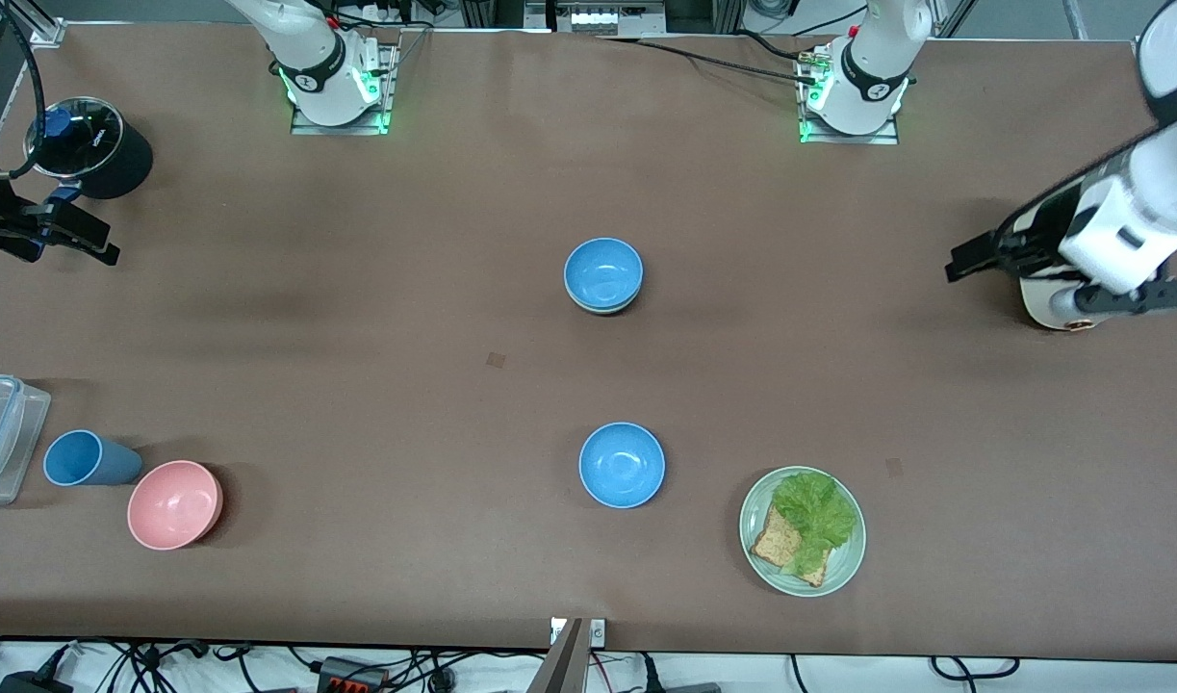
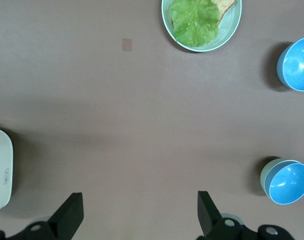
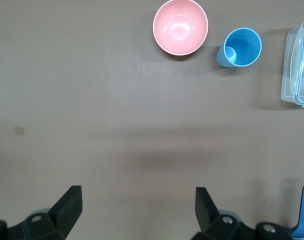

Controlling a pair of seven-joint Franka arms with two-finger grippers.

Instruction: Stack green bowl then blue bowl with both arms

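The blue bowl [image 1: 603, 271] sits nested inside the green bowl [image 1: 602, 309] at the middle of the table; only the green bowl's rim shows under it. In the left wrist view the blue bowl [image 2: 290, 183] shows with the green bowl [image 2: 266, 179] around it. My left gripper [image 1: 973, 258] is open and empty over the left arm's end of the table, also in its wrist view [image 2: 139, 200]. My right gripper [image 1: 92, 239] is open and empty over the right arm's end, also in its wrist view [image 3: 137, 195].
A second, brighter blue bowl [image 1: 622, 465] stands alone nearer the front camera. Beside it is a green plate [image 1: 843, 573] with bread and lettuce. A pink bowl [image 1: 174, 503], blue cup [image 1: 88, 459] and plastic container [image 1: 25, 423] are at the right arm's end. A white object [image 1: 1045, 303] lies under the left gripper.
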